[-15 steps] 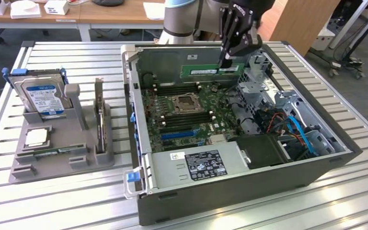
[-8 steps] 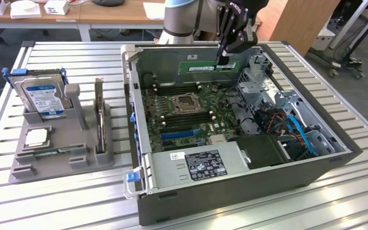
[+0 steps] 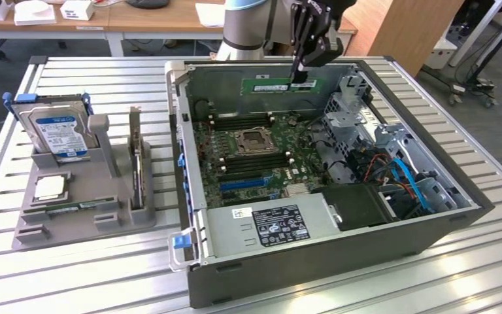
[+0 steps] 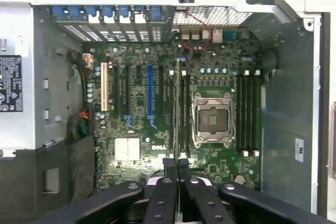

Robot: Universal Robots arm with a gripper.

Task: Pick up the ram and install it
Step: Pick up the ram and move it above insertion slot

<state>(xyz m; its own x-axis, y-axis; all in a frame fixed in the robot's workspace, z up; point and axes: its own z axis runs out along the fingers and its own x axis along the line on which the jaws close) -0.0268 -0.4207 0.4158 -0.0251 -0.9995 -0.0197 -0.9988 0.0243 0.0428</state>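
Observation:
The ram (image 3: 279, 86), a long thin green stick with a white label, hangs level above the far side of the open computer case (image 3: 200, 261). My gripper (image 3: 302, 80) is shut on it a little to the exterior view's right of its middle. In the wrist view the ram (image 4: 177, 108) appears edge-on as a thin line running out from my shut gripper (image 4: 177, 165). It lies over the black memory slots (image 4: 184, 114) beside the empty processor socket (image 4: 212, 121), well above the motherboard (image 3: 251, 163).
A grey holder (image 3: 76, 219) at the exterior view's left carries a blue-labelled hard drive (image 3: 59, 134), an upright expansion card (image 3: 135, 157) and a processor chip (image 3: 50, 188). Inside the case are a power supply (image 3: 273, 226), drive cages (image 3: 355, 118) and blue cables (image 3: 408, 180).

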